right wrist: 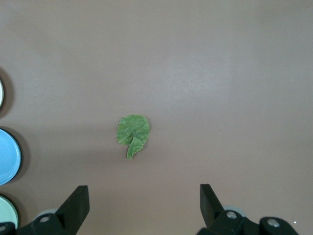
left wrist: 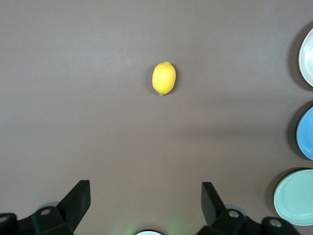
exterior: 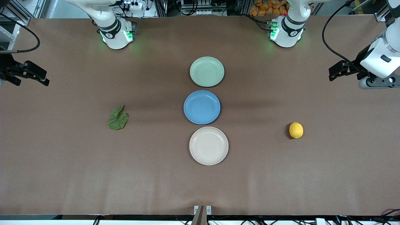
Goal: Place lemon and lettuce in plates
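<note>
Gaping empty at the table's ends, left end effector (left wrist: 145, 201) and right end effector (right wrist: 144, 203) hang in the air.

A brown-covered bench (exterior: 93, 175) fills the scene; aluminium frame rails (exterior: 18, 14), black cables (exterior: 22, 34) and a power strip (exterior: 134, 5) line its far edge.

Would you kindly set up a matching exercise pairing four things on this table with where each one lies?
Things:
1. lemon
2. lettuce
3. mint green plate
4. cream plate

Places:
A. toward the right arm's end of the table
B. the plate nearest the front camera
C. toward the left arm's end of the table
D. the plate nearest the robots' bases

Pairs: 1-C, 2-A, 3-D, 4-B
</note>
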